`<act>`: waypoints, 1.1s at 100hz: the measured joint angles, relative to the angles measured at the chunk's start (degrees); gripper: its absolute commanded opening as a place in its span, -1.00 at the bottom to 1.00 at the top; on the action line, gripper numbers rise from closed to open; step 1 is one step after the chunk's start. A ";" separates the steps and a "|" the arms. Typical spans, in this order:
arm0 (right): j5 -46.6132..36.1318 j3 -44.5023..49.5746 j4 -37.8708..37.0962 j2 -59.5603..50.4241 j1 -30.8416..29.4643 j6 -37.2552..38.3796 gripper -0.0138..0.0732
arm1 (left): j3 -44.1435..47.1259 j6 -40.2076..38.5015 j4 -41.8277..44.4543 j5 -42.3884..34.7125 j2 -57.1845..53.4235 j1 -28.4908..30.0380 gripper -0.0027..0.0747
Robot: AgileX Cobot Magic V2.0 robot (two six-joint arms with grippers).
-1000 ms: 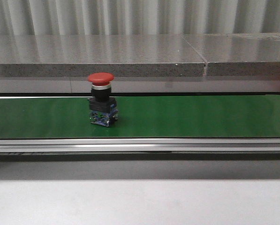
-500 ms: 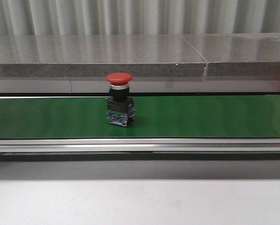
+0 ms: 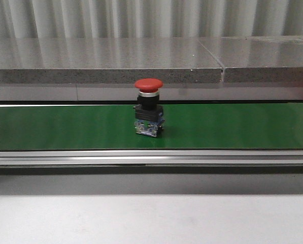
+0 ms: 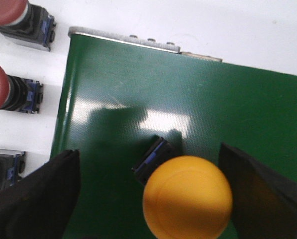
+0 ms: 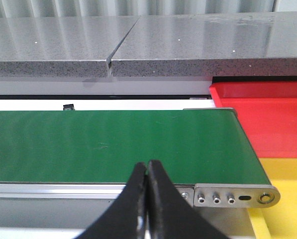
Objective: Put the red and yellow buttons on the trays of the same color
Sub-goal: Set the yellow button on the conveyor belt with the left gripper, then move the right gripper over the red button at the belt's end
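A red button [image 3: 148, 109] stands upright on the green belt [image 3: 232, 127], near the middle of the front view; no gripper shows there. In the left wrist view a yellow button [image 4: 187, 196] stands on the belt [image 4: 188, 89] between the wide-apart fingers of my open left gripper [image 4: 148, 201]. It sits close to one finger [image 4: 260, 196] and well clear of the other. My right gripper [image 5: 147, 172] is shut and empty, over the belt's near rail by its end. Beyond that end lie the red tray [image 5: 270, 117] and the yellow tray [image 5: 290, 204].
Two red buttons [image 4: 9, 15] [image 4: 6, 92] and one dark-bodied button [image 4: 4, 169] lie on the white surface beside the belt's end. A grey stone ledge [image 3: 141, 61] runs behind the belt. A metal rail [image 3: 151, 157] borders its front.
The red button has travelled to the right along the belt, from left of centre to about the middle of the front view.
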 measured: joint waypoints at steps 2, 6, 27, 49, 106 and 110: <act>0.00 0.00 0.00 0.00 0.00 0.00 -0.84 | 0.00 0.13 0.00 -0.12 -0.68 -0.28 0.53; 0.00 0.00 0.00 0.00 0.00 0.00 -0.84 | 0.00 0.57 0.00 -0.44 -2.25 -0.68 0.53; 0.00 0.00 0.00 0.00 0.00 0.00 -0.84 | 0.41 2.36 0.00 -3.08 -12.69 -5.51 0.53; 0.00 0.00 0.00 0.00 0.00 0.00 -0.84 | 8.02 2.60 0.00 -9.01 -26.86 -10.27 0.53; -3.09 0.00 0.13 0.00 0.00 0.00 -0.84 | 36.09 2.60 -0.16 -16.02 -68.19 -12.69 -0.53; -3.09 0.00 0.59 0.00 0.00 0.00 -0.84 | 36.70 2.60 -0.16 -16.02 -69.46 -12.69 -0.76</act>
